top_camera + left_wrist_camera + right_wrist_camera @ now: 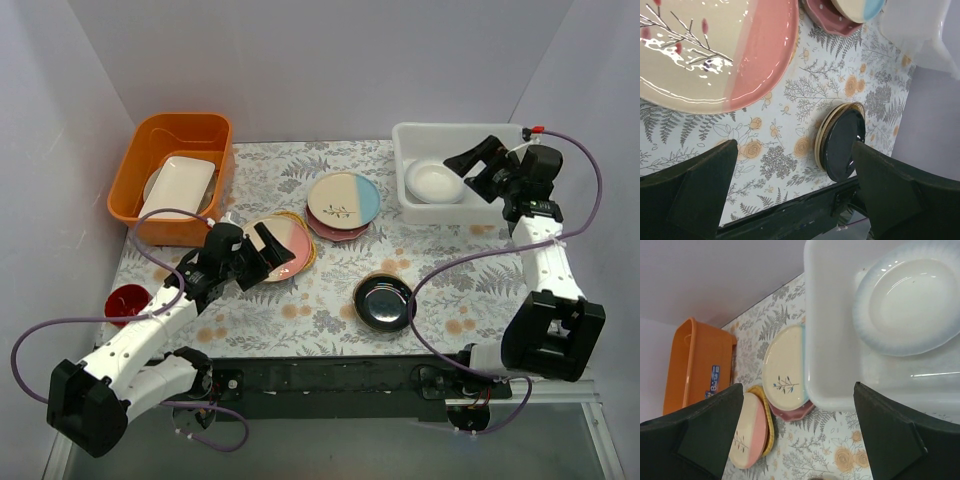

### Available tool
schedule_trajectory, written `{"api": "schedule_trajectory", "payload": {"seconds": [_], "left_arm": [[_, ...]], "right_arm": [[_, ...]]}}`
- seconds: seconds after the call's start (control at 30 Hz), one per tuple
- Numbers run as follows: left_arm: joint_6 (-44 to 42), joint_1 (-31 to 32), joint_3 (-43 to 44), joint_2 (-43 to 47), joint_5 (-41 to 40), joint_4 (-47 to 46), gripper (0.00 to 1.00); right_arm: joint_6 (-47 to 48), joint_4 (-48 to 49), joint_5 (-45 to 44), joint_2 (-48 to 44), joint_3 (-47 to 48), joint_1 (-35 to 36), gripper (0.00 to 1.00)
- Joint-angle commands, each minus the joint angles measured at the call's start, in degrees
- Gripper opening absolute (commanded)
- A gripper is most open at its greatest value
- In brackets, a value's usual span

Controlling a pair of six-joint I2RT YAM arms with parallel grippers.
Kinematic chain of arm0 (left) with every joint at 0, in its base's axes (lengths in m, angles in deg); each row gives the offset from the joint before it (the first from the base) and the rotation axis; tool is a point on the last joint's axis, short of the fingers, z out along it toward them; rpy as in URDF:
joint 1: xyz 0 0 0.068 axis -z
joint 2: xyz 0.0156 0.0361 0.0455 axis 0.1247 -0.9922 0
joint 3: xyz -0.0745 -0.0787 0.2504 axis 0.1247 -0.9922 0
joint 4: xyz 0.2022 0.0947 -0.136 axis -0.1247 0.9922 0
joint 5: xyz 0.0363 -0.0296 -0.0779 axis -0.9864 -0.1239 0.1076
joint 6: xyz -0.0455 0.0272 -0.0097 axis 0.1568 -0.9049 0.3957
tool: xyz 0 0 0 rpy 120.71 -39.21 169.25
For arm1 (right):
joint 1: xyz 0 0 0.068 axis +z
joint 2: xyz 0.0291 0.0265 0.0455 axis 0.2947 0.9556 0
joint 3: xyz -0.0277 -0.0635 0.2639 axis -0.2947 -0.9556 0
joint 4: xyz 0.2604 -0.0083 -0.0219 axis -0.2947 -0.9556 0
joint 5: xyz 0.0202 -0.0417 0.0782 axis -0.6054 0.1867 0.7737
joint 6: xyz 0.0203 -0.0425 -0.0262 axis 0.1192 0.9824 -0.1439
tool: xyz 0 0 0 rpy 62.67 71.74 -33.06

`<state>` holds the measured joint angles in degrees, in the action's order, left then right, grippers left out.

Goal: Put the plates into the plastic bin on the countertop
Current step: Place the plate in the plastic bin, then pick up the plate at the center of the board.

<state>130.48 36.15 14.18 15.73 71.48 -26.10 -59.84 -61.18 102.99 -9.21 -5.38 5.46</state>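
left tool point(272, 250), released and empty, hovers over the cream-and-pink plate point(296, 234) on the bench point(310, 300). right tool point(470, 172), also released, hangs above the plastic bin point(402, 170), which holds 1 white plate point(433, 181).

Grey-and-white fern-and-flower patterned countertop point(270, 172)
On it: orange plastic tub point(130, 165), whitish translucent plastic bin point(402, 172), cream-and-pink-topped plate stack point(290, 236), cream-and-blue-topped plate stack point(343, 203), glossy black round plate point(384, 302), small red cup point(127, 300).
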Motion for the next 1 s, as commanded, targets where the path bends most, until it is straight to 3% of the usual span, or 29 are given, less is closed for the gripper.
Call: {"api": "schedule_trajectory", "payload": {"seconds": [0.0, 0.43, 0.97], "left_arm": [[1.65, 0.19, 1.15, 2.59, -3.79, 3.74, 0.98], [1.74, 0.10, 0.18, 1.89, -3.88, 6.73, 0.98], [5.60, 0.10, -6.24, 0.22, -3.26, 4.70, 0.95]], "right_arm": [[3.68, -2.68, 0.96, -4.40, -1.78, 3.85, 0.98], [4.21, -6.46, -8.09, -10.81, -5.56, 25.46, 0.97], [-0.71, -1.99, -8.27, -12.14, -15.40, 39.19, 0.96]]}}
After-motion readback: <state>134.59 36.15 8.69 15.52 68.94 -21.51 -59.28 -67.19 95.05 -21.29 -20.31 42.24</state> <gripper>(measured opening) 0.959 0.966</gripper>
